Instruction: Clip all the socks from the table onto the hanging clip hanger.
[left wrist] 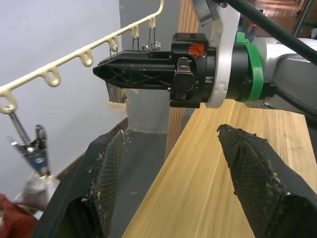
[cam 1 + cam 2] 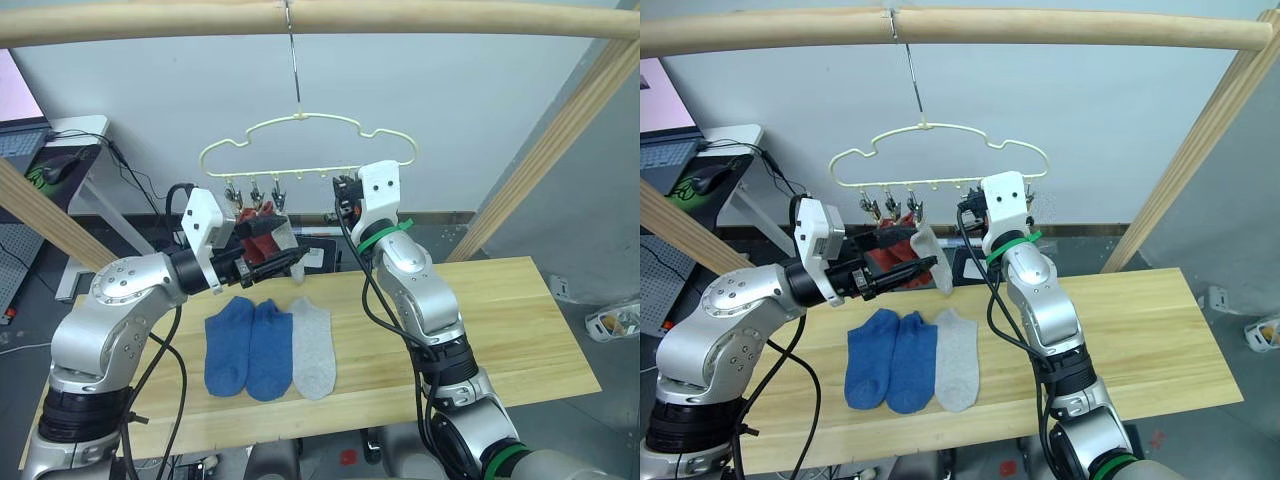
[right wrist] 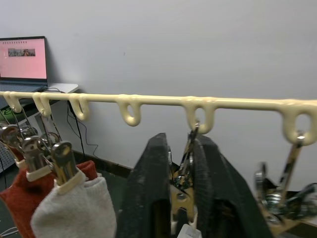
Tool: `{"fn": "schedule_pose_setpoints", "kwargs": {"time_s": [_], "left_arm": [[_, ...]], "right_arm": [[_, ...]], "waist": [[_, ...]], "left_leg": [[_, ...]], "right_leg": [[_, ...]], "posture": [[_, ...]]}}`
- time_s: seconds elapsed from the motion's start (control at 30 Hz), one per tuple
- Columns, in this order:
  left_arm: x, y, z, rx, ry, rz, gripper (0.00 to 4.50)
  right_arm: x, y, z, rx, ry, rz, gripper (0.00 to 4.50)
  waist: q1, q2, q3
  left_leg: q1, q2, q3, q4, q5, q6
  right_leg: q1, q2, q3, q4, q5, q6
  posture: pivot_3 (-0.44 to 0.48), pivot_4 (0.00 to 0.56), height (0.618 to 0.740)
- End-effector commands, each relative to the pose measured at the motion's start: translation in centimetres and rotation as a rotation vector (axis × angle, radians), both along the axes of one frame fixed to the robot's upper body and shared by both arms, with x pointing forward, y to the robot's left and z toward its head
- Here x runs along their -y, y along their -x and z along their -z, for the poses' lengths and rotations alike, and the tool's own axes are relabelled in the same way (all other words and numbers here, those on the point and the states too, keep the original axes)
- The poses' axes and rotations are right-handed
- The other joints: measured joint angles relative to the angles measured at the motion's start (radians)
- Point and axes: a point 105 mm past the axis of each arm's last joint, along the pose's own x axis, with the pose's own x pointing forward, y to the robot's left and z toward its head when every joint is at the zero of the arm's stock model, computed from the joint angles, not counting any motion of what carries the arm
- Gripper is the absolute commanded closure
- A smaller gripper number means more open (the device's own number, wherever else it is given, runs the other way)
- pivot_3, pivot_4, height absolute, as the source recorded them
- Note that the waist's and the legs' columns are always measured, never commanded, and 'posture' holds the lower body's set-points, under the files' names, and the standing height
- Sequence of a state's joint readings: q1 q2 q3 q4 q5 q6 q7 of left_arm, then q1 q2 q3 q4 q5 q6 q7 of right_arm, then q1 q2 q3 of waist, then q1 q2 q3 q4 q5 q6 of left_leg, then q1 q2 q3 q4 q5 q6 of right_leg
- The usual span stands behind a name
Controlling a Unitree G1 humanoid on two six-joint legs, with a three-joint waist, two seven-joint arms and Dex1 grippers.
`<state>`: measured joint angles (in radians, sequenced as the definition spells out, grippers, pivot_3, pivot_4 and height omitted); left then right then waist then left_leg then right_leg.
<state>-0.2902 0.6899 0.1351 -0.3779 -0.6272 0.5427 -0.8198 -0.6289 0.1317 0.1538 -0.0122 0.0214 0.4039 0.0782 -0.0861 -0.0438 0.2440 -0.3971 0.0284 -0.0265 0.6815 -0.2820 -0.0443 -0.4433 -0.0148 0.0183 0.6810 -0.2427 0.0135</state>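
The pale yellow clip hanger point(image 2: 305, 140) hangs by its hook from the top pole. On its leftmost clips hang two rust red socks point(image 2: 892, 243) and one light grey sock point(image 2: 930, 250). Two blue socks point(image 2: 245, 345) and a grey sock point(image 2: 313, 348) lie flat on the table point(image 2: 490, 310). My right gripper point(image 3: 181, 188) is raised to the hanger bar and is shut on a metal clip point(image 3: 187, 158) near the bar's middle. My left gripper point(image 1: 168, 173) stands open and holds nothing, just in front of the hung socks.
A round wooden pole point(image 2: 320, 18) runs across the top, with slanted poles at the right point(image 2: 560, 130) and left point(image 2: 40, 215). A laptop point(image 3: 24, 57) and cables sit on a desk at the far left. More clips point(image 3: 292, 163) hang to the right of the held one.
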Motion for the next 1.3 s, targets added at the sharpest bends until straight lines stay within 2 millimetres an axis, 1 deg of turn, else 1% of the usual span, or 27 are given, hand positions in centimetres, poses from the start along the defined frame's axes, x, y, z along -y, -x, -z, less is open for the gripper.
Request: {"fn": "schedule_pose_setpoints", "kwargs": {"time_s": [0.03, 0.13, 0.23, 0.3, 0.33, 0.43, 0.53, 0.63, 0.7, 0.77, 0.97, 1.17, 1.3], "left_arm": [[-0.5, 0.2, -0.7, 0.027, 0.030, -0.043, 1.21], [-1.7, 0.5, -0.2, 0.013, 0.039, -0.115, 1.21], [-3.7, 0.5, 1.0, 0.005, 0.034, -0.242, 0.67], [-5.6, 0.9, 2.7, -0.013, 0.025, -0.370, 0.15], [-6.3, 1.2, 3.6, -0.022, 0.017, -0.424, 0.03], [-8.1, 1.9, 6.0, -0.065, 0.034, -0.599, 0.03], [-10.0, 2.2, 8.9, -0.149, 0.050, -0.769, 0.03], [-11.2, 2.3, 11.6, -0.241, 0.038, -0.876, 0.03], [-11.6, 2.3, 13.3, -0.310, 0.044, -0.931, 0.03], [-11.2, 2.3, 14.6, -0.372, 0.050, -0.933, 0.03], [-10.8, 2.0, 17.4, -0.481, 0.035, -0.960, 0.03], [-10.8, 1.0, 19.0, -0.529, -0.006, -0.981, 0.03], [-10.8, 0.8, 20.0, -0.562, -0.028, -0.984, 0.03]], "right_arm": [[-0.1, 0.3, -1.9, 0.065, -0.032, 0.000, 4.49], [-0.1, 0.3, -2.0, 0.067, -0.036, 0.002, 4.49], [-0.1, 0.3, -2.1, 0.068, -0.039, 0.001, 4.50], [-0.1, 0.3, -2.2, 0.068, -0.041, -0.002, 4.50], [-0.1, 0.4, -2.3, 0.069, -0.041, -0.003, 4.50], [-0.1, 0.4, -2.4, 0.068, -0.042, -0.007, 4.50], [-0.1, 0.5, -2.4, 0.059, -0.040, -0.013, 4.50], [-0.2, 0.6, -2.3, 0.049, -0.033, -0.025, 4.50], [-0.2, 0.7, -2.2, 0.042, -0.028, -0.030, 4.50], [-0.2, 0.8, -2.1, 0.036, -0.024, -0.034, 4.50], [-0.2, 1.0, -2.0, 0.027, -0.007, -0.044, 4.50], [-0.2, 1.1, -1.9, 0.021, -0.001, -0.051, 4.50], [-0.3, 1.2, -2.0, 0.019, -0.001, -0.054, 4.50]], "waist": [[0.000, 0.000, 0.000], [-0.001, 0.000, 0.000], [-0.001, 0.000, 0.000], [-0.001, 0.000, 0.000], [-0.001, 0.000, 0.000], [0.003, 0.001, 0.000], [0.010, 0.001, 0.001], [0.014, 0.002, 0.001], [0.014, 0.003, 0.002], [0.013, 0.004, 0.003], [0.012, 0.006, 0.004], [0.007, 0.007, 0.005], [0.004, 0.007, 0.006]], "left_leg": [[0.000, 0.000, 0.000, 0.000, 0.000, 0.000], [0.000, 0.000, 0.000, 0.000, 0.000, 0.000], [0.001, 0.001, -0.001, 0.000, 0.000, 0.000], [0.001, 0.001, -0.002, -0.001, 0.000, 0.000], [0.001, 0.001, -0.002, -0.001, 0.000, 0.000], [0.002, 0.000, -0.001, -0.002, 0.000, 0.000], [0.002, 0.000, -0.002, -0.001, 0.000, 0.000], [0.003, 0.000, -0.003, -0.001, 0.000, 0.001], [0.004, 0.000, -0.003, -0.001, 0.001, 0.002], [0.004, 0.000, -0.003, -0.001, 0.001, 0.002], [0.004, 0.000, -0.003, -0.001, 0.001, 0.002], [0.004, 0.000, -0.003, -0.001, 0.001, 0.002], [0.004, 0.000, -0.003, -0.002, 0.001, 0.003]], "right_leg": [[0.000, 0.000, 0.000, 0.000, 0.000, 0.000], [0.000, 0.000, 0.000, 0.000, 0.000, 0.000], [0.000, 0.000, 0.001, 0.000, 0.000, 0.000], [0.000, 0.000, 0.001, 0.000, 0.000, 0.000], [0.000, -0.001, 0.001, 0.000, 0.000, 0.000], [0.000, -0.002, 0.002, 0.000, 0.000, 0.000], [0.000, -0.003, 0.001, 0.000, 0.000, 0.000], [0.002, -0.002, 0.000, 0.000, 0.000, -0.001], [0.002, -0.002, 0.000, 0.000, 0.001, -0.002], [0.002, -0.002, 0.000, 0.000, 0.001, -0.002], [0.002, -0.001, -0.001, 0.000, 0.001, -0.002], [0.002, -0.001, 0.000, -0.001, 0.001, -0.002], [0.002, -0.001, 0.000, -0.001, 0.001, -0.002]], "posture": [[-0.116, 0.181, 0.740], [-0.109, 0.185, 0.740], [-0.099, 0.189, 0.740], [-0.089, 0.200, 0.740], [-0.087, 0.202, 0.740], [-0.078, 0.218, 0.740], [-0.074, 0.237, 0.740], [-0.074, 0.249, 0.740], [-0.075, 0.256, 0.740], [-0.078, 0.264, 0.740], [-0.089, 0.271, 0.740], [-0.095, 0.274, 0.740], [-0.097, 0.274, 0.740]]}}
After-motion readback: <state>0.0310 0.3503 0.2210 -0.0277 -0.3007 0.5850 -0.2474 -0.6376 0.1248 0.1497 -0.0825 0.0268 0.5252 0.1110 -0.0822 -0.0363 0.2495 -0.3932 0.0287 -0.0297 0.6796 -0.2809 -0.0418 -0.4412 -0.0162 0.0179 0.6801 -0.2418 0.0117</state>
